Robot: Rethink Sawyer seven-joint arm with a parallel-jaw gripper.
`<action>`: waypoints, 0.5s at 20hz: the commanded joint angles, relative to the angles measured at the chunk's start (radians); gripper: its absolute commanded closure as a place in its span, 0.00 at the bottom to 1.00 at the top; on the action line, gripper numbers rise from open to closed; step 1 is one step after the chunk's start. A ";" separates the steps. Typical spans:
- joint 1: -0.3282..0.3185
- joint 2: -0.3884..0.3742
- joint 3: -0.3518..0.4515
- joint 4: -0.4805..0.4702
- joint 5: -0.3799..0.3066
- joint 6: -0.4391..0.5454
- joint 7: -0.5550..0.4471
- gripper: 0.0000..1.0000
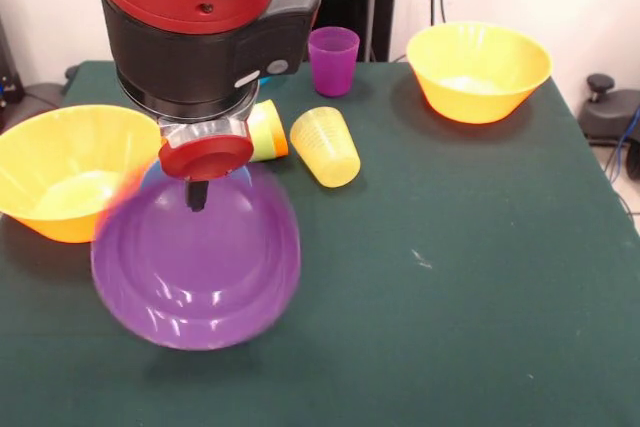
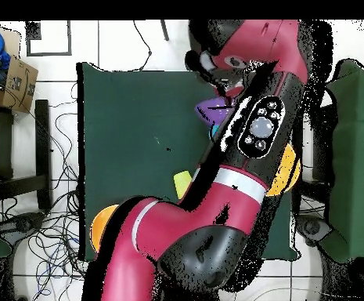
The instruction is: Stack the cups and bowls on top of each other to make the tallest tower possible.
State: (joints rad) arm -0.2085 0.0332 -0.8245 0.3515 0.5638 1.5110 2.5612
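While my red and black arm (image 1: 205, 17) hung low over the dark green table (image 1: 450, 277), my claw (image 1: 197, 197) sat over the far rim of the wide shallow glossy purple plastic bowl (image 1: 196, 267). Only a dark tip showed below the red disc of my wrist, so I could not tell whether the claw was clenched or released, nor whether it had hold of that rim. The purple bowl looked smeared and a little tilted, which I took as a sign it was being lifted or shifted, though that was only my reading. A sliver of blue (image 1: 152, 173) showed just behind it at about 11 o'clock, perhaps a small blue bowl.

The purple bowl looked stacked on the blue one. One large orange plastic bowl (image 1: 65, 182) sat at 9 o'clock of the purple one, touching or nearly so; the other large orange bowl (image 1: 478, 72) was well apart at 2 o'clock. A translucent yellow tapered tumbler (image 1: 326, 147) lay on its side at 1 o'clock, an orange and green pair of tumblers (image 1: 266, 131) lay just beside it, and a small purple tumbler (image 1: 333, 60) stood upright farther off.

I judged the tower already past its first step, choosing a base. Next I would need a firm hold on the purple bowl, then a level placement onto a broad support.
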 commanded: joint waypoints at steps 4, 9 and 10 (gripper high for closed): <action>0.017 0.029 0.071 -0.030 -0.045 0.070 -0.163 0.00; 0.014 0.037 0.061 -0.055 -0.039 0.079 -0.164 0.00; 0.016 0.038 0.060 -0.057 -0.038 0.079 -0.162 0.00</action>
State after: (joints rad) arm -0.2072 0.0332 -0.8248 0.3173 0.5638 1.5110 2.5612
